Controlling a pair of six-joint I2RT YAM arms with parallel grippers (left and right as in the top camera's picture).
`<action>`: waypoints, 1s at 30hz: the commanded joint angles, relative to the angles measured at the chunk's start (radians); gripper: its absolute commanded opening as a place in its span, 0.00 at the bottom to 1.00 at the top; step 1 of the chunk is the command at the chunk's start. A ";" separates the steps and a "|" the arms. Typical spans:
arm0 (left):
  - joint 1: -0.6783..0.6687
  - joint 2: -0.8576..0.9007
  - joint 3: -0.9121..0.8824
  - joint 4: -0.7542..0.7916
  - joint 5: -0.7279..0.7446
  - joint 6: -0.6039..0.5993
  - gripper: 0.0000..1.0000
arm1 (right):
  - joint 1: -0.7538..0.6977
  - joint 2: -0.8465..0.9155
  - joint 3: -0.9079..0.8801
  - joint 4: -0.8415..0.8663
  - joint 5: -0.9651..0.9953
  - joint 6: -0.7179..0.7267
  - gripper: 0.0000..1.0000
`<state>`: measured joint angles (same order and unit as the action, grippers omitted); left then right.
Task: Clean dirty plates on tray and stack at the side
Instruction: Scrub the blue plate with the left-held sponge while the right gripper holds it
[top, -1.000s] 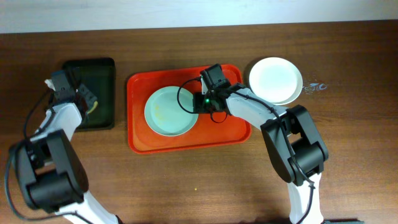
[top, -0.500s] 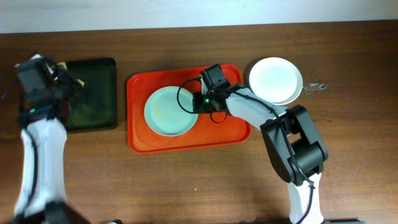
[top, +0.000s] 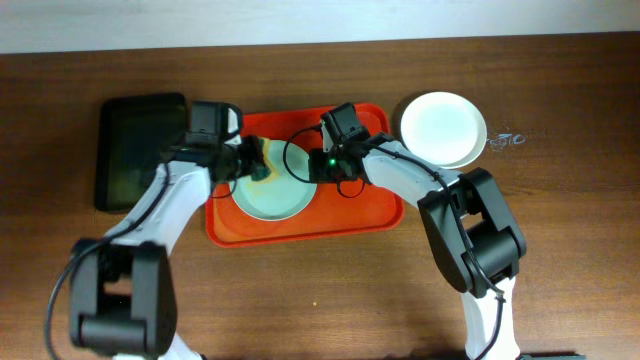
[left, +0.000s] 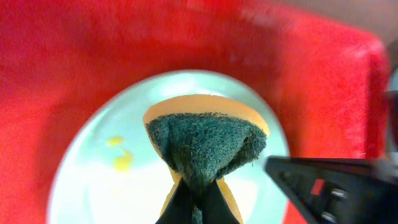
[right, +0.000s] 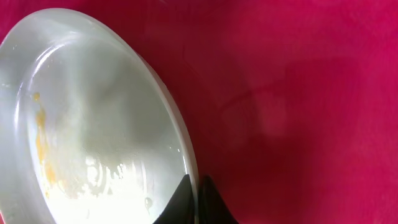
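Note:
A pale mint-blue plate (top: 272, 185) with yellow smears lies on the orange-red tray (top: 350, 215). My left gripper (top: 250, 160) is shut on a sponge (left: 205, 140), yellow with a dark green scrub face, held over the plate's upper left part. The plate (left: 124, 186) fills the lower middle of the left wrist view, with yellow smears left of the sponge. My right gripper (top: 322, 165) is shut on the plate's right rim (right: 186, 162). Two more plates (top: 443, 128) are stacked on the table right of the tray.
A black rectangular tray (top: 135, 150) lies left of the orange-red tray. A small clear thing (top: 505, 140) lies right of the plate stack. The wall edge runs along the table's far side.
My left arm has swung from the black tray at far left to over the mint-blue plate, carrying the sponge. The right arm and plate have not moved.

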<state>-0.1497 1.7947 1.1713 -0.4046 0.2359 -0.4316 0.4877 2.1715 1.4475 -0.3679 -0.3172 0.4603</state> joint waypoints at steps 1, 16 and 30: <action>-0.025 0.090 -0.008 0.016 0.002 -0.027 0.00 | 0.016 0.079 -0.039 -0.032 0.006 0.001 0.04; -0.040 -0.017 0.103 -0.203 -0.466 -0.024 0.00 | 0.016 0.079 -0.039 -0.037 0.014 -0.015 0.04; -0.042 0.079 -0.006 -0.257 -0.565 -0.023 0.00 | 0.013 0.079 -0.021 -0.057 0.016 -0.064 0.04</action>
<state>-0.1955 1.8675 1.1721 -0.6361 -0.0383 -0.4503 0.5110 2.1788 1.4506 -0.3695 -0.3653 0.4366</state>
